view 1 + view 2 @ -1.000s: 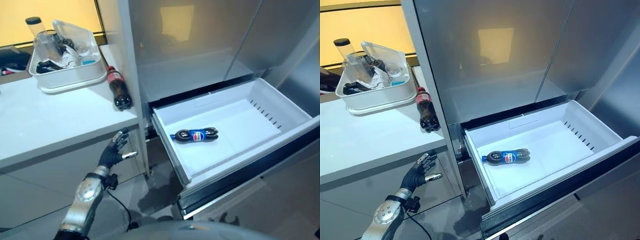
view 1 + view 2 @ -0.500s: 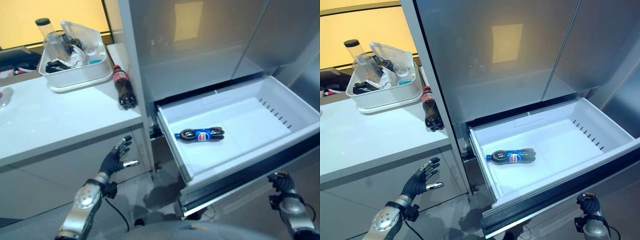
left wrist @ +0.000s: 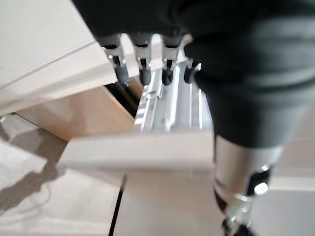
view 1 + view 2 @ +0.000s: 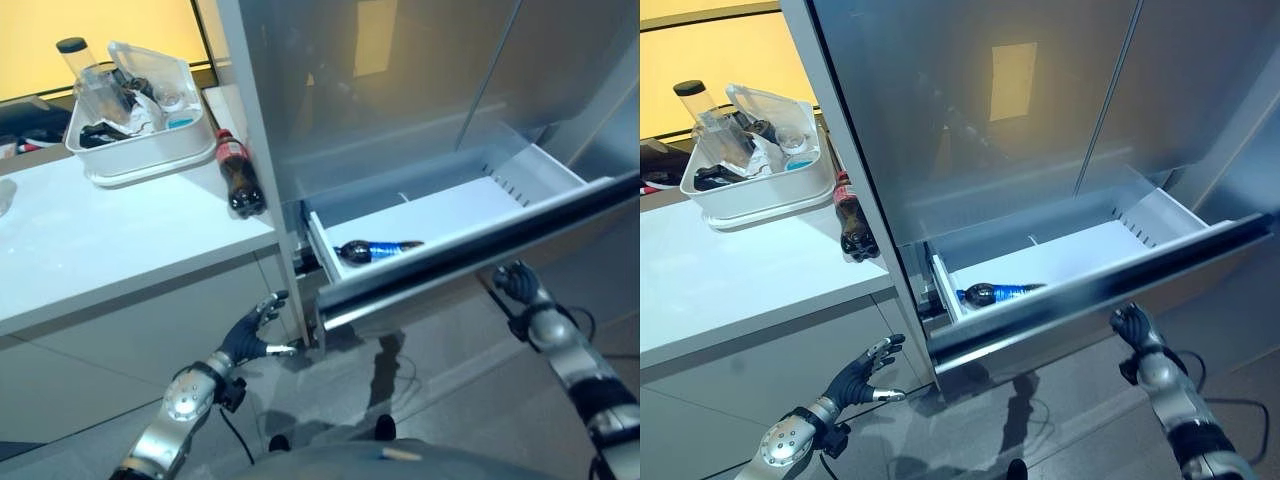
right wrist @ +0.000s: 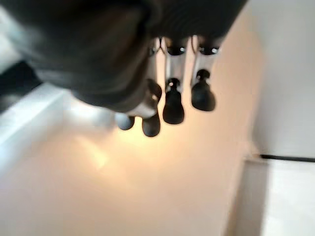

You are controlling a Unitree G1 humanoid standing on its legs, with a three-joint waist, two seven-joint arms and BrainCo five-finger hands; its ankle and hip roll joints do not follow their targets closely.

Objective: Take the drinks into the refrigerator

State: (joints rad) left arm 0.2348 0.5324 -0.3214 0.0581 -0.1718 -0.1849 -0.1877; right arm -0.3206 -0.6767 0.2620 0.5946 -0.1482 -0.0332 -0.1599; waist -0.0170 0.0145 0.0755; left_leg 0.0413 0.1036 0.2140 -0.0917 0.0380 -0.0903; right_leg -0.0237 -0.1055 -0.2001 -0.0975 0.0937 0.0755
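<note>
Drawer (image 4: 470, 250) half-shut, bottle (image 4: 375, 250) inside; right hand (image 4: 1132, 325) against front.

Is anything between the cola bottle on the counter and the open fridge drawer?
Yes: the fridge's side wall stands between the cola bottle on the counter and the drawer. The bottle must come forward around it.

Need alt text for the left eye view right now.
A pulled-out refrigerator drawer holds a blue-labelled cola bottle lying down, the right robot hand at its front. A red-labelled bottle lies on the white counter; left robot hand open below.
</note>
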